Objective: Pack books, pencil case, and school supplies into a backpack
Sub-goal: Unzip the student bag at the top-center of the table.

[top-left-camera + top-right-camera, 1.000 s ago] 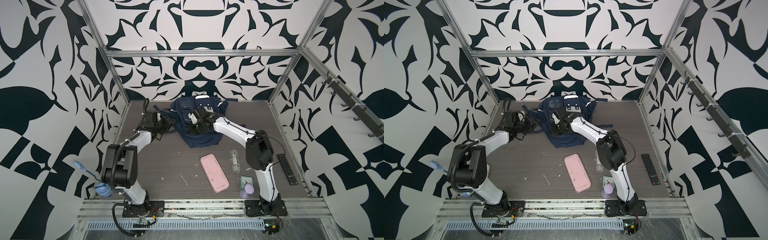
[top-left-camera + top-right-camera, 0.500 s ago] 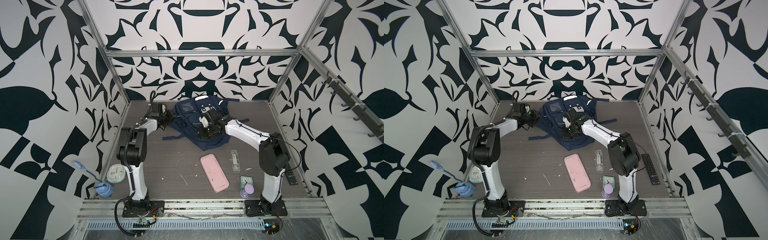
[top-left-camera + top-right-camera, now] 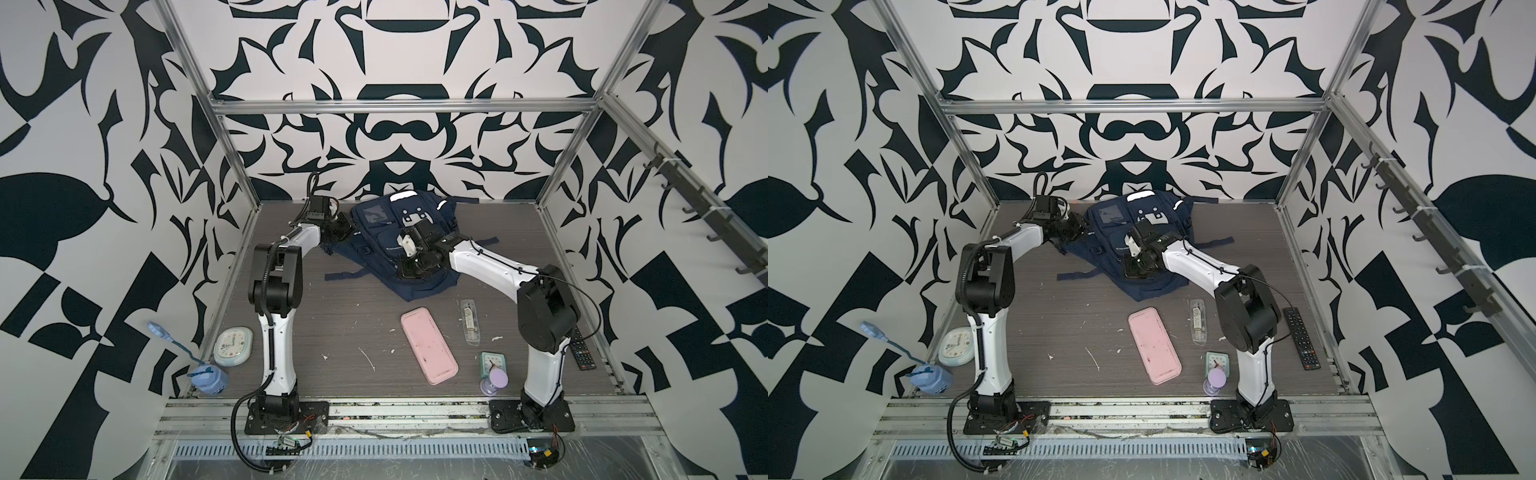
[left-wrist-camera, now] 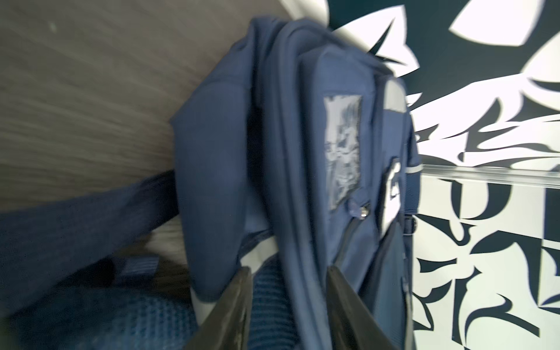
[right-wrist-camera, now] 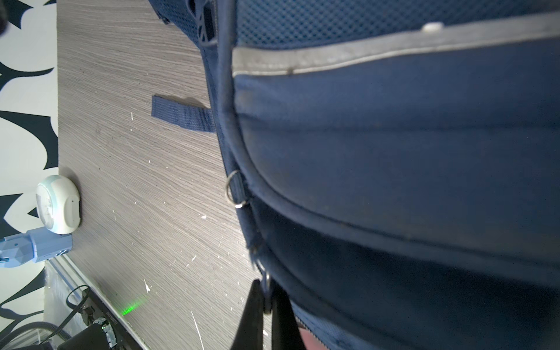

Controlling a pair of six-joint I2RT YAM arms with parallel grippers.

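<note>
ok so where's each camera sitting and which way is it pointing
Top views: high at the front, looking down and back at the table; left arm and right arm whole, backpack at the back.
Left wrist: looking along the left gripper at the backpack's side; only fingers show.
Right wrist: looking past the right gripper, shut on a zip pull, across the table.
Shared: right wrist and top views both show the white clock.

The backpack [image 3: 374, 232] is navy blue with grey-white patches and silver-grey trim. The pencil case [image 3: 429, 345] is pale pink. The desk [image 3: 332, 324] is grey wood-grain flecked with white. The walls [image 3: 399, 137] carry a black-and-white leaf pattern.
</note>
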